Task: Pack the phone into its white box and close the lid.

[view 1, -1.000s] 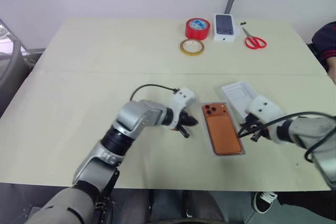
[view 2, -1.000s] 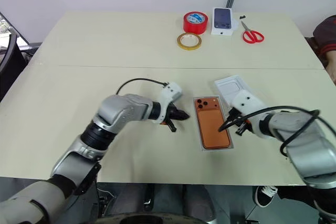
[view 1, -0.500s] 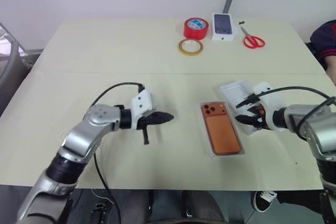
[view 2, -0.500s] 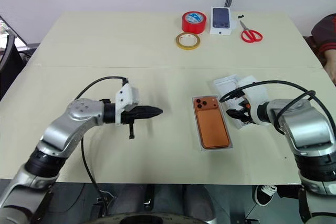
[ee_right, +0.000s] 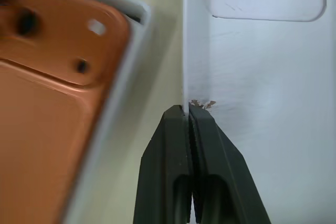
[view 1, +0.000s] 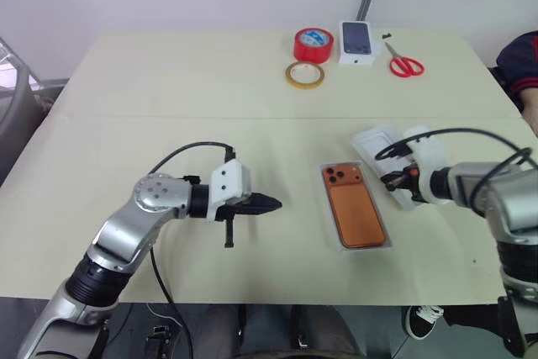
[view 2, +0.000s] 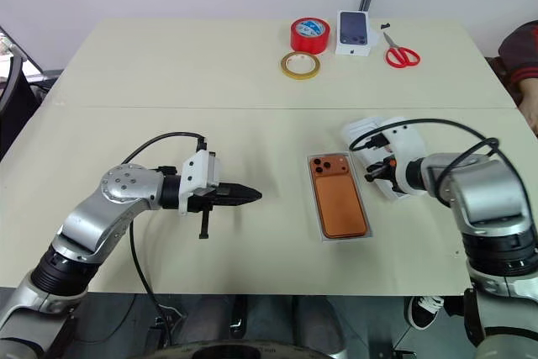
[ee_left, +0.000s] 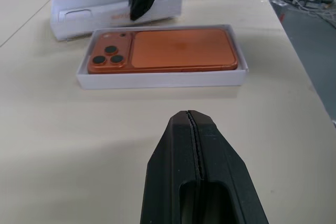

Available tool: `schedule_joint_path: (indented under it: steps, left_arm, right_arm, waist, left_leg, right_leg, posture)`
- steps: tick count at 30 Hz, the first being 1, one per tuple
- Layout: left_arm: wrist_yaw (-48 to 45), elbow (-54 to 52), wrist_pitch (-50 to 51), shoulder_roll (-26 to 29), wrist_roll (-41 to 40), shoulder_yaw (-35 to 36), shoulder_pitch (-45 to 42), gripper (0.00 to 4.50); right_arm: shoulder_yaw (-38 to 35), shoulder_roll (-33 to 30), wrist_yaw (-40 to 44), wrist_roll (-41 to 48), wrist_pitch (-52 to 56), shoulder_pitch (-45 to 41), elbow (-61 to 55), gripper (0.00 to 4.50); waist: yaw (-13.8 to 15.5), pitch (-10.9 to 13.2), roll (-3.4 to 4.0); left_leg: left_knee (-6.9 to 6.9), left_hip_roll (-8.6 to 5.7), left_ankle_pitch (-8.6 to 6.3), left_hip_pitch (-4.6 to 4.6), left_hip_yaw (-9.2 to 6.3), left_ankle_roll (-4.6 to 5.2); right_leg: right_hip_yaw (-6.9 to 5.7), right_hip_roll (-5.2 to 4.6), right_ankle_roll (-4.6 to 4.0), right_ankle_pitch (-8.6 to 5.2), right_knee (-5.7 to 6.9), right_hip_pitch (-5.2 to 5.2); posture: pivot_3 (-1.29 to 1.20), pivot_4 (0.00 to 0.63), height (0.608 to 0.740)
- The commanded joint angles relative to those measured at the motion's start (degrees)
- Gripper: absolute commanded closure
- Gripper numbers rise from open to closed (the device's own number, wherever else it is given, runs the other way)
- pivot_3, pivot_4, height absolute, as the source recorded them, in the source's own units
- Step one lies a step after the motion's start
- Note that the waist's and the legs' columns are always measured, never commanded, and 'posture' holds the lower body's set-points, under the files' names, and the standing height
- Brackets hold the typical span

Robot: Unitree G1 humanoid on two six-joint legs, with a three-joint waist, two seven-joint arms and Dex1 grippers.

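1. The right gripper [ee_right: 188,109] was pressed together on the side wall of the white lid [ee_right: 262,77], pinching it; the lid lay open side up, just beside the white box [ee_left: 157,80].
2. The left gripper [ee_left: 192,116] was pressed together, holding nothing, well apart from the box.
3. The phone [view 1: 354,204] lay camera side up inside the box; packing looked done, closing in hand.
4. Next would call for lifting the lid, turning it over and squaring it above the box.
5. Counted: one phone; one box; one lid; two tape rolls [view 1: 314,44]; one pair of scissors [view 1: 404,63]; one printed carton [view 1: 358,42].
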Motion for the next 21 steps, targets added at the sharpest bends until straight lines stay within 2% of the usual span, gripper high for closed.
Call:
schedule_joint_path:
  steps: [1, 4, 6, 8, 9, 10, 14, 19, 21]
  left_arm:
    - [2.4, 1.6, -0.7, 0.0, -0.9, 5.1, 0.7, 4.50]
    - [3.4, 4.5, -1.3, 0.1, -0.3, 6.8, 0.9, 4.50]
    - [3.9, 7.2, -2.2, -0.1, 0.5, 7.4, 0.4, 4.50]
    - [4.2, 9.2, -2.7, -0.6, 0.8, 7.6, -0.5, 4.50]
    - [4.2, 9.6, -2.8, -0.8, 0.9, 7.6, -0.8, 4.50]
    - [4.2, 9.9, -3.0, -1.2, 0.9, 7.5, -1.2, 4.50]
    - [4.4, 9.6, -3.2, -2.1, 0.9, 6.7, -1.8, 4.50]
    - [4.7, 7.4, -2.3, -4.6, 1.3, 3.7, -1.8, 4.50]
    - [5.0, 7.1, -2.2, -6.1, 2.5, 1.4, -2.1, 4.50]
  right_arm:
    - [-11.2, 1.6, 1.5, 10.7, 5.7, -2.9, -7.5, 4.47]
    - [-15.9, 5.2, -2.6, 25.8, 5.9, -2.4, -9.5, 4.47]
    - [-18.4, 11.7, -12.5, 44.2, 5.9, -2.9, -7.1, 4.47]
    - [-10.2, 5.9, -33.5, 76.6, -9.7, 3.0, -5.1, 4.47]
    - [-6.0, 3.7, -40.0, 85.7, -16.2, 6.0, -6.0, 4.47]
    - [-2.2, 3.4, -44.1, 90.4, -21.6, 8.7, -7.8, 4.47]
    - [8.3, 6.7, -52.4, 91.4, -37.1, 17.7, -16.4, 4.47]
    - [13.9, 9.8, -63.9, 91.4, -47.8, 25.9, -18.7, 4.47]
    - [12.6, 7.7, -64.5, 91.4, -47.0, 25.4, -17.0, 3.87]
  waist:
    - [-0.1, 0.0, -0.01]
    - [-0.2, 0.0, -0.03]
    - [-0.3, 0.0, -0.04]
    - [-0.1, 0.0, 0.03]
    - [0.3, 0.0, 0.02]
    - [0.3, 0.1, -0.04]
    - [-0.4, 0.1, -0.20]
    - [-0.2, 0.1, -0.16]
    - [-0.1, 0.1, -0.16]
  left_leg:
    - [0.00, 0.02, 0.00, 0.01, 0.00, 0.00]
    - [-0.03, 0.07, -0.01, 0.06, 0.00, 0.01]
    - [-0.03, 0.07, -0.01, 0.05, 0.01, 0.01]
    - [0.00, 0.08, -0.01, 0.02, 0.03, 0.01]
    - [0.01, 0.06, -0.01, -0.01, 0.04, 0.03]
    - [0.09, 0.07, -0.05, -0.11, -0.01, 0.10]
    - [0.41, 0.06, -0.15, -0.17, 0.01, 0.28]
    - [0.46, 0.11, -0.16, -0.13, -0.01, 0.29]
    - [0.50, 0.09, -0.16, -0.15, 0.00, 0.29]
  right_leg:
    - [0.00, 0.02, 0.00, 0.00, 0.01, 0.00]
    - [-0.01, 0.05, 0.00, 0.00, 0.00, 0.04]
    - [0.00, 0.05, 0.00, 0.00, 0.00, 0.04]
    - [-0.01, 0.04, 0.00, 0.00, 0.02, 0.02]
    - [-0.03, 0.00, 0.00, 0.00, 0.01, 0.02]
    - [-0.12, -0.06, 0.01, 0.00, -0.02, 0.02]
    - [-0.13, -0.04, 0.03, 0.02, -0.04, 0.11]
    - [-0.09, 0.03, 0.04, 0.01, 0.03, 0.10]
    - [-0.09, 0.01, 0.04, 0.01, 0.02, 0.12]
  posture:
    - [0.00, 0.150, 0.740]
    - [0.00, 0.150, 0.740]
    - [0.00, 0.150, 0.740]
    - [0.00, 0.150, 0.740]
    - [0.00, 0.150, 0.740]
    - [0.00, 0.150, 0.740]
    - [0.00, 0.150, 0.740]
    - [0.00, 0.150, 0.740]
    - [0.00, 0.150, 0.740]
